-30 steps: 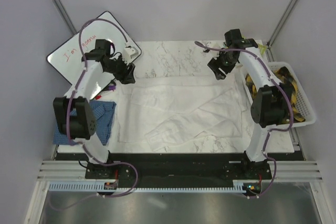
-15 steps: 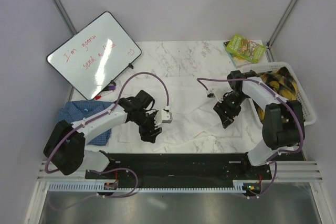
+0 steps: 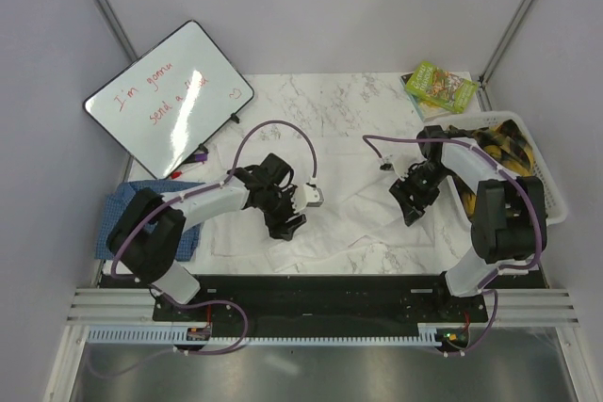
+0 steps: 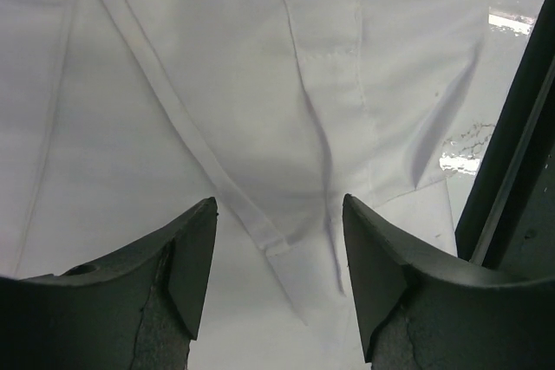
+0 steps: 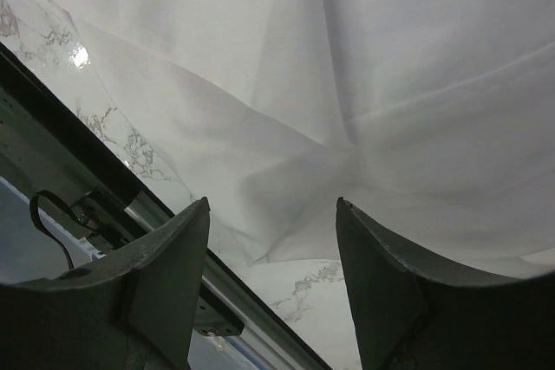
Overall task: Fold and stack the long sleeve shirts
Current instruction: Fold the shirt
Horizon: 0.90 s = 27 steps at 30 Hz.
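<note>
White shirt: a large plain white cloth long sleeve shirt (image 3: 349, 193) is spread flat over the middle of the worktop, with a sleeve folded across its near half. Seams and soft creases are seen in the left wrist view (image 4: 260, 84), and crossing folds in the right wrist view (image 5: 390, 58).

Blue shirt: a blue cloth shirt with a fine check (image 3: 191, 235) is bunched at the left edge of the worktop, just beside the white shirt and partly hidden by the left arm.

Left claw: the left claw (image 3: 287, 225) is placed over the near left part of the white shirt. Its fingers are spread wide (image 4: 277, 214), and nothing is held between them. Contact with the cloth cannot be judged.

Right claw: the right claw (image 3: 412, 209) is placed over the right part of the white shirt, near its edge. It is spread wide as well (image 5: 273, 210), with only cloth seen below the gap.

Worktop: a white marble-patterned worktop (image 3: 320, 101) carries both shirts.

Far left: a white board with red handwriting (image 3: 170, 96) is leaned at the far left corner.

Far right: a green book (image 3: 439, 85) is laid at the far right corner.

Right edge: a white plastic basket (image 3: 556, 209) is set at the right side, with a yellow and black item (image 3: 504, 143) inside.
</note>
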Motion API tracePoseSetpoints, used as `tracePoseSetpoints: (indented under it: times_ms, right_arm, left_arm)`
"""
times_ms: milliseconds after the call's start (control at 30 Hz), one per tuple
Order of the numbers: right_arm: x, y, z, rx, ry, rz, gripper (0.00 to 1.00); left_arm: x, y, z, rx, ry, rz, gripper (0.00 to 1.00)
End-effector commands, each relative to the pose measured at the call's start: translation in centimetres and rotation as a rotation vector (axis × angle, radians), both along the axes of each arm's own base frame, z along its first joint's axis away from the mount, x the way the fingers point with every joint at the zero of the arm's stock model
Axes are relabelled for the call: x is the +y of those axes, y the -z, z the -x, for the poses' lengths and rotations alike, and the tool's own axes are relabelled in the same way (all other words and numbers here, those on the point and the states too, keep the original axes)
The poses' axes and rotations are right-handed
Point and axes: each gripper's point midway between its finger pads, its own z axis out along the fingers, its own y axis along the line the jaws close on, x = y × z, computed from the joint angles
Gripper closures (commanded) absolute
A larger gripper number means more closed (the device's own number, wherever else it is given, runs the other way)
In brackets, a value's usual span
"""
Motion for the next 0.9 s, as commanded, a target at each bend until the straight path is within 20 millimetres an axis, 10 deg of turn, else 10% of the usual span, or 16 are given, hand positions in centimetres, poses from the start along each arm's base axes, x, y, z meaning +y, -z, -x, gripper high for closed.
tracePoseSetpoints:
  times_ms: [0,300,500,700,867]
  right_arm:
    - [0.1,-0.6,-1.2,-0.04,-0.009,-0.015,0.32]
    - [0.2,-0.4,-1.5,-0.028,-0.004,-0.024,0.32]
    - [0.1,-0.5,-1.9,-0.033,0.001,-0.024,0.33]
    - [-0.8,-0.2,-1.8,-0.054,-0.027,-0.003,0.28]
    - [-0.8,0.2,-1.9,-0.085,-0.048,-0.021,0.26]
  left_arm:
    - [-1.9,-0.3,-0.3,0.035,-0.011,0.05,0.34]
    - [-2.7,-0.7,1.2,0.116,0.02,0.083,0.6]
    - [-3.1,-3.9,3.4,0.126,0.097,0.157,0.98]
    - [-2.7,-8.2,7.9,0.123,0.262,0.261,0.98]
    - [-1.1,-7.5,10.1,0.006,0.381,0.237,0.98]
